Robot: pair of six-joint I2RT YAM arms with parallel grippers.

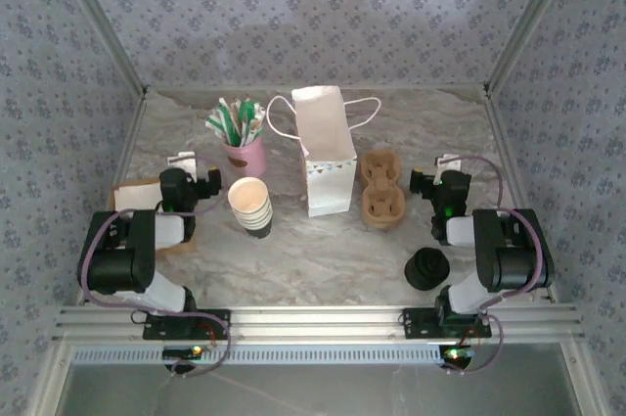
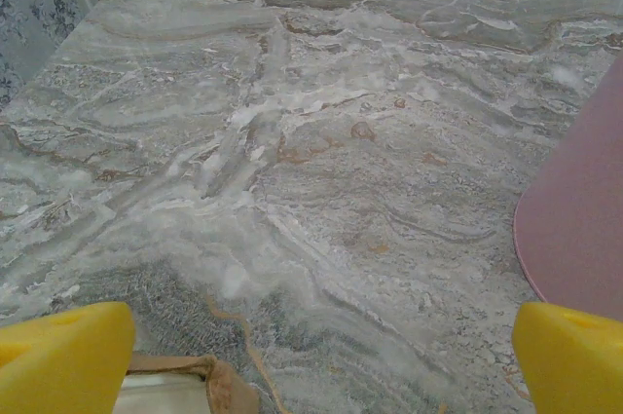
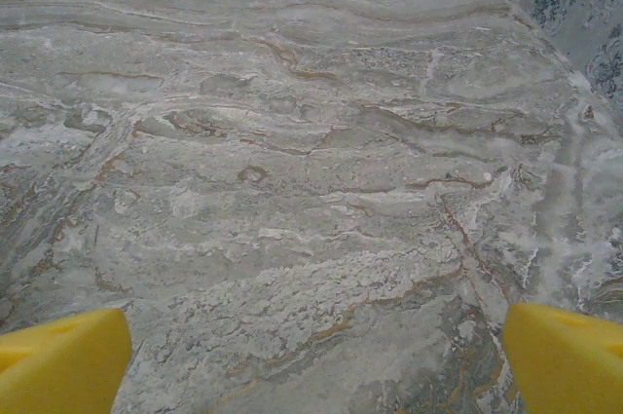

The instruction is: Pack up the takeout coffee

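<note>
task apparently not begun. left gripper [image 2: 311, 360] and right gripper [image 3: 311, 360] both gaped wide, empty, above grey marbled tabletop [image 1: 323, 259]. takeout coffee judged not yet assembled: stack of cream-lined lidless paper cups [image 1: 249, 204] and stack of round black plastic lids [image 1: 427, 269] stood well apart. white paper handled bag [image 1: 326, 157] upright between them, nothing seen packed.

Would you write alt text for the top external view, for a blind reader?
A white bag stands on a marble table, a pink cup of stirrers and a cup stack to its left, a cardboard carrier to its right. The left arm and right arm sit at the near edge, a black item by the right.
</note>
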